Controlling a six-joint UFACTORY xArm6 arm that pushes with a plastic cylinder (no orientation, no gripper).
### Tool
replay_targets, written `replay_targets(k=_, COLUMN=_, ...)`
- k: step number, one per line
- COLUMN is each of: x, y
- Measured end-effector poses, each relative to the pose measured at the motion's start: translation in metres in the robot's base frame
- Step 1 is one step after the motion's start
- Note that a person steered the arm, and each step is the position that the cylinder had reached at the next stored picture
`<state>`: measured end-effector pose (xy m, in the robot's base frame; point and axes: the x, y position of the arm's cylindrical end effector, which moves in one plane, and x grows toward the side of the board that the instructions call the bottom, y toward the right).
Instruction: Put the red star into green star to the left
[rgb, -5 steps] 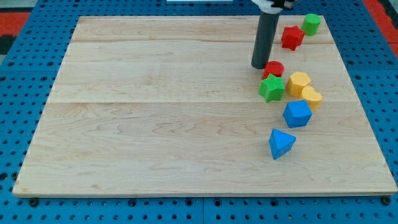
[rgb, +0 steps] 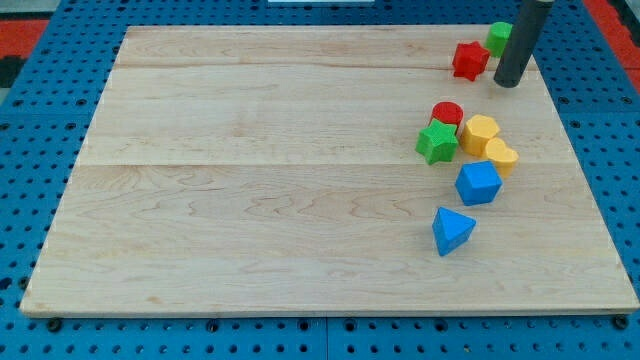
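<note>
We carry no hand, only a rod. My tip (rgb: 508, 82) sits just right of the red star (rgb: 469, 60), apparently apart, below a green block (rgb: 499, 37). Rod upright, slightly tilted. Green star (rgb: 437, 142) lies well below, beside a red cylinder (rgb: 447, 113).

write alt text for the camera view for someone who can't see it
My tip sits on a wooden board at the view's upper right, just right of the red star and below a green block. Lower down, a green star touches a red cylinder, beside two yellow blocks and two blue blocks.
</note>
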<state>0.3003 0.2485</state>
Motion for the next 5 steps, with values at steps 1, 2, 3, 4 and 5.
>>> replay_targets(k=1, x=-0.020, y=-0.033)
replay_targets(k=2, x=-0.038, y=-0.144)
replay_targets(k=3, x=-0.035, y=-0.150)
replay_targets(k=4, x=-0.041, y=-0.093)
replay_targets(k=5, x=-0.064, y=-0.075)
